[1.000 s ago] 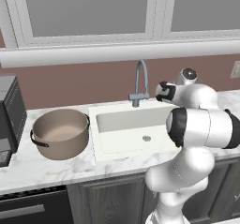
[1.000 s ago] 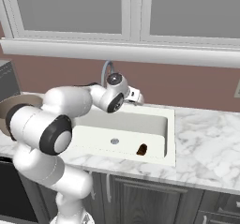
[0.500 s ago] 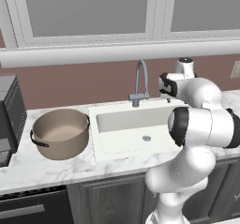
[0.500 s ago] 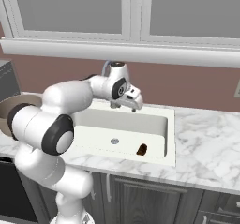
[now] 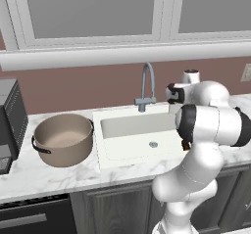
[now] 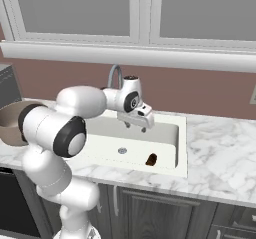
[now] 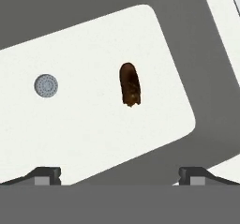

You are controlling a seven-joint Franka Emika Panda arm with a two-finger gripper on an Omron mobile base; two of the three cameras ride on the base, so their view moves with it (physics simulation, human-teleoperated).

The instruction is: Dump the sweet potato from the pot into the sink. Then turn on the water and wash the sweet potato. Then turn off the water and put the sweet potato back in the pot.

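Reddish-brown sweet potato [image 7: 129, 84] lies alone on the white floor of the sink [image 6: 165, 164], near the basin's front right corner in the right base view, well apart from the round grey drain [image 7: 46, 85]; in the left base view the arm's white bulk covers that corner; claw [image 6: 139, 126] hangs above the basin, jaws spread wide, nothing between them; its two dark tips sit far apart at the bottom of the hand view; faucet [image 5: 146, 84] rises behind the sink, its spout partly hidden by the arm in the right base view; pot [image 5: 63, 139] stands upright on the marble table [image 5: 44, 177] left of the sink; dark appliance [image 5: 10, 122] cut off at the left edge.
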